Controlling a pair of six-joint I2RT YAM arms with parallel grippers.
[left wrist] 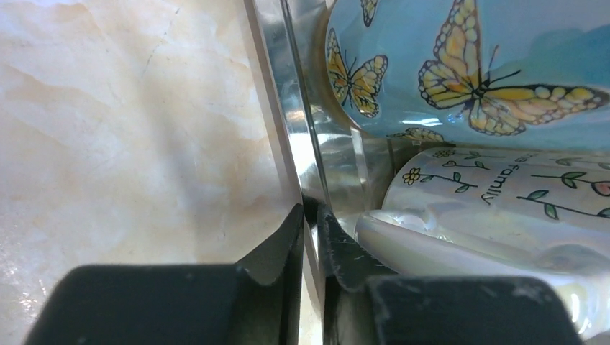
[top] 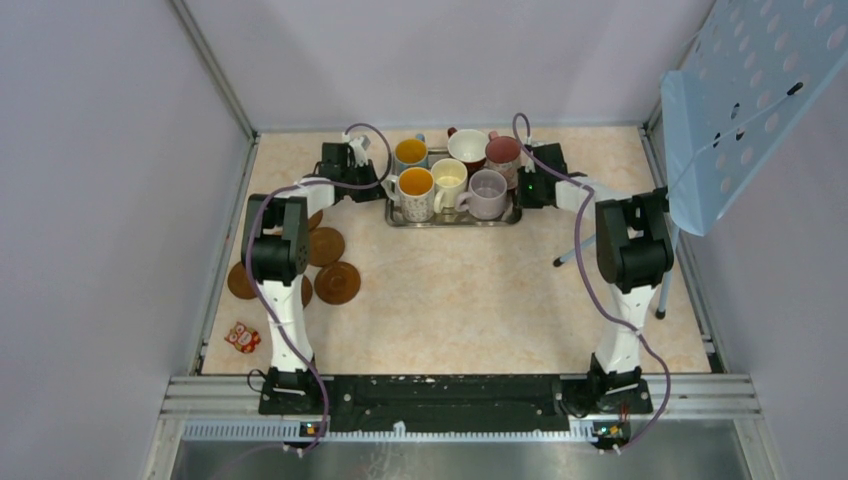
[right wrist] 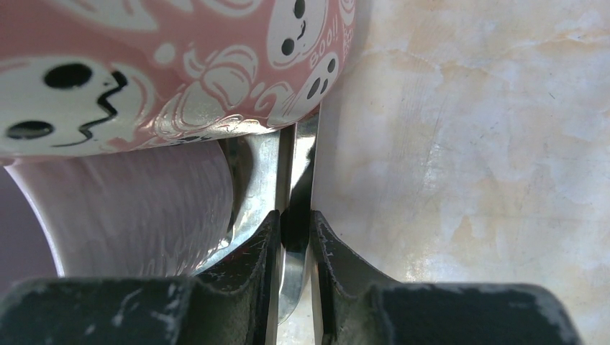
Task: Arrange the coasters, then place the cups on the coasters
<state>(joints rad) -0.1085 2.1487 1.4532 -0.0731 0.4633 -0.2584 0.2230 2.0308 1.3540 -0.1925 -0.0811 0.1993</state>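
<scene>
tray [top: 452,222] stands at the far middle of the table [top: 480,300] and carries all six cups in two rows. back row, left to right: blue cup [top: 409,153], red cup [top: 467,145], pink cup [top: 502,155]. front row: patterned cup [top: 415,190], cream cup [top: 449,180], lilac cup [top: 487,192]. no cup is on a coaster. left gripper [left wrist: 308,215] is at the tray's left rim and clamped on it, one finger outside over the table, the other inside close to the patterned cup; whether it touches that cup cannot be told. right gripper [right wrist: 293,223] is clenched on the right rim in the same way, its inner finger beside the lilac cup, the pink cup just beyond. coasters [top: 337,283] lie flat on the table at the left, well apart from the tray, in a loose cluster around the left arm [top: 278,250]. some overlap and the arm hides part of them, so the count cannot be told. a small red-and-white item [top: 242,337] lies near the left front corner; its kind cannot be told.
</scene>
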